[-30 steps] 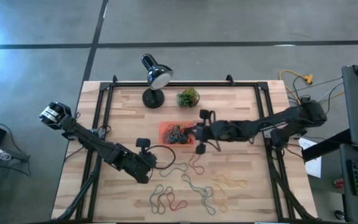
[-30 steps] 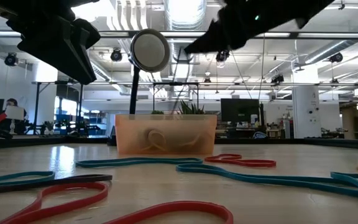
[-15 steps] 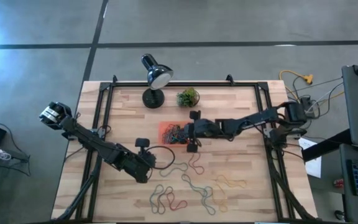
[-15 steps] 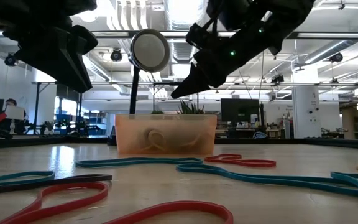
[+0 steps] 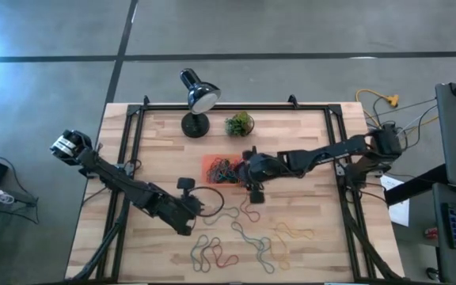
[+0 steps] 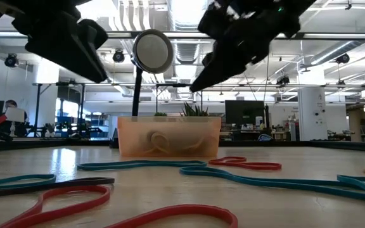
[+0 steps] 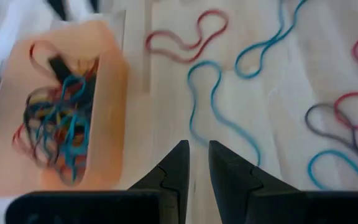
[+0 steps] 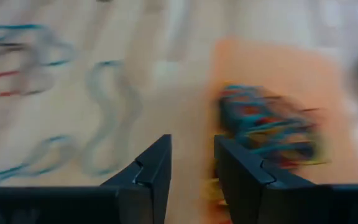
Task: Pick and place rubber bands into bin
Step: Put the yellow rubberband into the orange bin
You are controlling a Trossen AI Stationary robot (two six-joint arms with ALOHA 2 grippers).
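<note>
**Arms Hovering Over a Table of Rubber Bands**

From above: sitting near the middle of the wooden table (image 5: 307, 134), the orange bin (image 5: 222, 169), holding a tangle of coloured bands. Lying loose on the boards nearer the front edge, more rubber bands (image 5: 248, 237) in red, green, yellow and grey. Reaching in from the right, the right gripper (image 5: 255, 192), hanging just beside the bin's front corner. Waiting at the left end of the loose bands, the left gripper (image 5: 199, 207). Standing at the back edge, a black lamp (image 5: 196, 96) and a small plant (image 5: 239, 123).

From table height: showing the bin (image 6: 169, 137) in the middle distance, with both dark arms hanging above it and bands sprawling across the foreground.

Left wrist: showing the left gripper's fingers (image 7: 174, 167) set narrowly apart, holding nothing, above bare wood beside the bin (image 7: 107, 93).

Right wrist: blurring with motion; showing the right gripper's fingers (image 8: 155, 167) slightly parted and empty, beside the bin (image 8: 328, 99) and its tangle of bands.
</note>
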